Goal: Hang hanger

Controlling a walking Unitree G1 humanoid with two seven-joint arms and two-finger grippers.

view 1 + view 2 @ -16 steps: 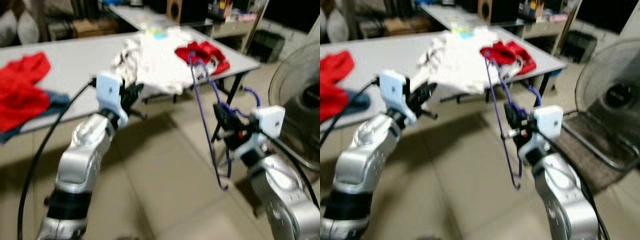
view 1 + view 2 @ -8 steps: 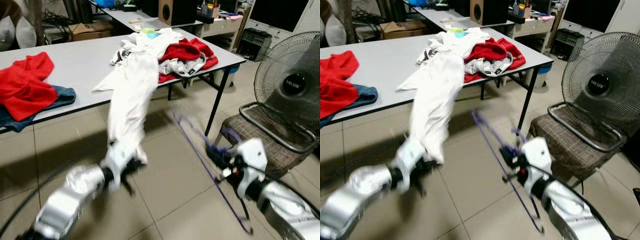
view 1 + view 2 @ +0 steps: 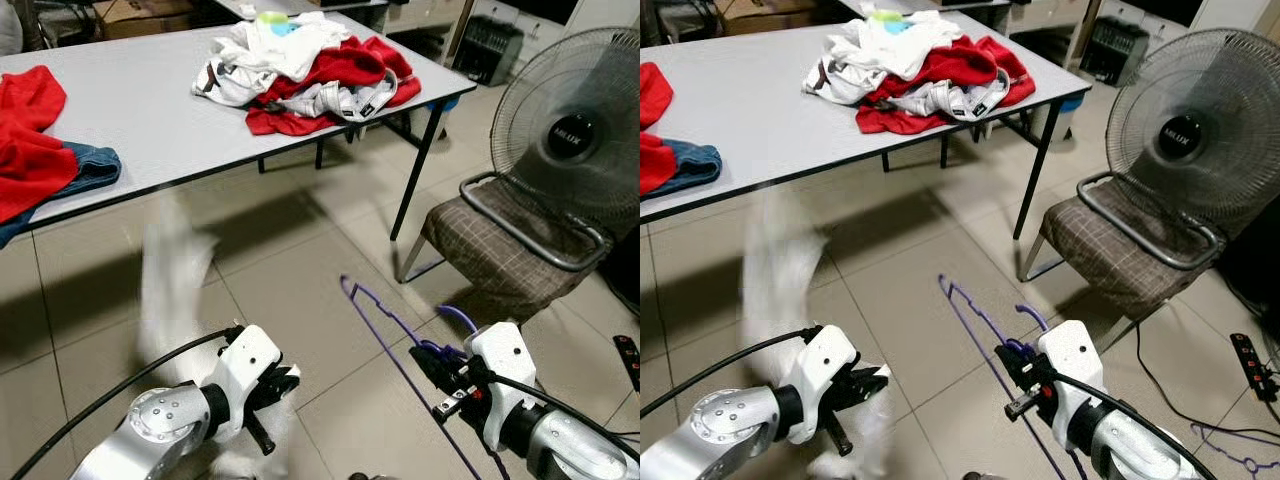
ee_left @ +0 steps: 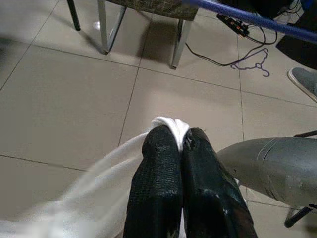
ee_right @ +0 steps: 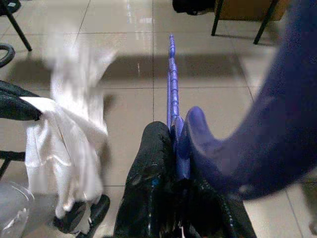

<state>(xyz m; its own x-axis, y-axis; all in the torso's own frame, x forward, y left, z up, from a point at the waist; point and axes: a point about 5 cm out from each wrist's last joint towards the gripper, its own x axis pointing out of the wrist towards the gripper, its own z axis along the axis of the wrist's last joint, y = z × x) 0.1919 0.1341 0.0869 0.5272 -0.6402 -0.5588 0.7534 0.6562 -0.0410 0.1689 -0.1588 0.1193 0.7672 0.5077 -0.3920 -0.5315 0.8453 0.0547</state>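
Note:
My right gripper (image 3: pixel 428 362) is shut on a thin purple hanger (image 3: pixel 385 335), low over the tiled floor. In the right wrist view the hanger (image 5: pixel 171 74) runs straight out from between the shut fingers (image 5: pixel 156 148), and its hook curves close to the lens. My left gripper (image 3: pixel 272 388) is shut on a white garment (image 3: pixel 175 285), which hangs blurred beside that gripper. In the left wrist view a fold of the white cloth (image 4: pixel 168 124) is pinched between the black fingertips (image 4: pixel 161 148).
A grey table (image 3: pixel 150 110) stands ahead with a heap of red and white clothes (image 3: pixel 310 70), and a red garment on jeans (image 3: pixel 35 150) at its left. A chair (image 3: pixel 500 250) and a fan (image 3: pixel 575 130) stand to the right. Another purple hanger (image 3: pixel 1230 440) lies on the floor.
The white garment has come off the table, pulled by my left gripper. Both arms have dropped low, and the view has tilted down toward the floor.

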